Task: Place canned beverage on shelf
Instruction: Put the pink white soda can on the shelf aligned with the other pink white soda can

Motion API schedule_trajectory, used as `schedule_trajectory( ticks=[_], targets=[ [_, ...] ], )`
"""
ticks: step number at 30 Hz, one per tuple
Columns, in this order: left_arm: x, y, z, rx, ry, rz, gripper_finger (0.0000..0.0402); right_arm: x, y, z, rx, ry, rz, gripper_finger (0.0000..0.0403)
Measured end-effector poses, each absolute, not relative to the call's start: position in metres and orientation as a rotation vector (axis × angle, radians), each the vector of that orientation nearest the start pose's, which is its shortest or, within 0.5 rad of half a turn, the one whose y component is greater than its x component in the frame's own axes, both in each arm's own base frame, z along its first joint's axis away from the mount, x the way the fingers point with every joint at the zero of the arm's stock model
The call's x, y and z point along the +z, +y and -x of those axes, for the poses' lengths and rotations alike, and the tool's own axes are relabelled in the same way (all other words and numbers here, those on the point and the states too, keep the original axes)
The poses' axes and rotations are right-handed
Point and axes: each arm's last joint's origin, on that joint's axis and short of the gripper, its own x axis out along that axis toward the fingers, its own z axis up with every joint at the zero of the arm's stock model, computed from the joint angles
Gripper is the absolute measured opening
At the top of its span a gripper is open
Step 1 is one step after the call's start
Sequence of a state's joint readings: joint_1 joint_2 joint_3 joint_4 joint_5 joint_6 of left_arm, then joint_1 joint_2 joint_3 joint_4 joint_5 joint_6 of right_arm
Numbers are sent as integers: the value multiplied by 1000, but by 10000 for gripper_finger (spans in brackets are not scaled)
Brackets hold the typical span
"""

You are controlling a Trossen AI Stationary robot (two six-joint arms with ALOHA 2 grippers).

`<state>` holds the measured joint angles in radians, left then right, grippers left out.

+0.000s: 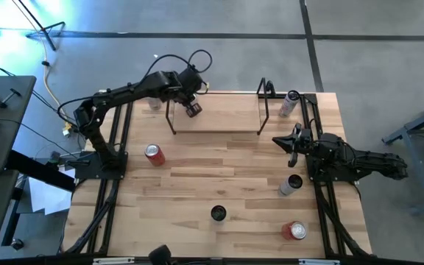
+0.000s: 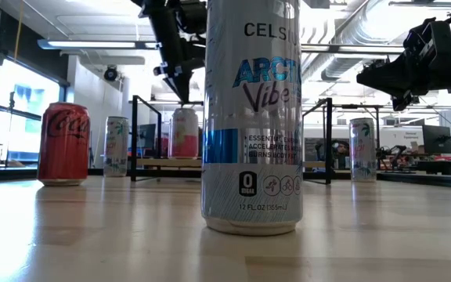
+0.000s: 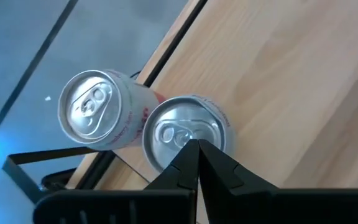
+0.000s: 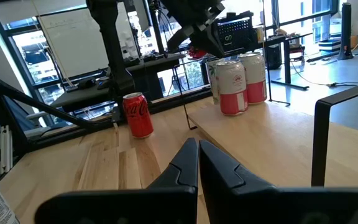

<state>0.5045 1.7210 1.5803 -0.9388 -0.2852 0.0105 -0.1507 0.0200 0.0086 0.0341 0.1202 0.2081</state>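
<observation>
The left gripper hung with its fingers pressed together, holding nothing, just above a pink and white can that stood on the shelf near its left end. The right gripper waited, clenched tight and empty, over the table's right side.

two dark jointed arms are being seen, black cabling being looped above the left arm; matte black tapered fingers are being shown on each gripper.
</observation>
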Motion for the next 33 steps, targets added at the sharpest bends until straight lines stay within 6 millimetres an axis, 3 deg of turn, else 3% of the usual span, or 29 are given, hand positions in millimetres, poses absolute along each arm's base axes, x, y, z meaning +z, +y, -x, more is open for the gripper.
schedule_trajectory(
  ticks=[8,15,21,33],
  targets=[
    [305,181,-324,654,999,68,0,168,-18,-97,-267,-51,-207,0],
    [290,183,-333,612,1038,68,0,168,-18,-97,-267,-51,-206,0],
    [278,191,-338,688,1070,31,0,168,-18,-97,-267,-51,-207,0],
    [278,201,-334,819,1053,33,0,168,-18,-97,-267,-51,-207,0]
  ],
)
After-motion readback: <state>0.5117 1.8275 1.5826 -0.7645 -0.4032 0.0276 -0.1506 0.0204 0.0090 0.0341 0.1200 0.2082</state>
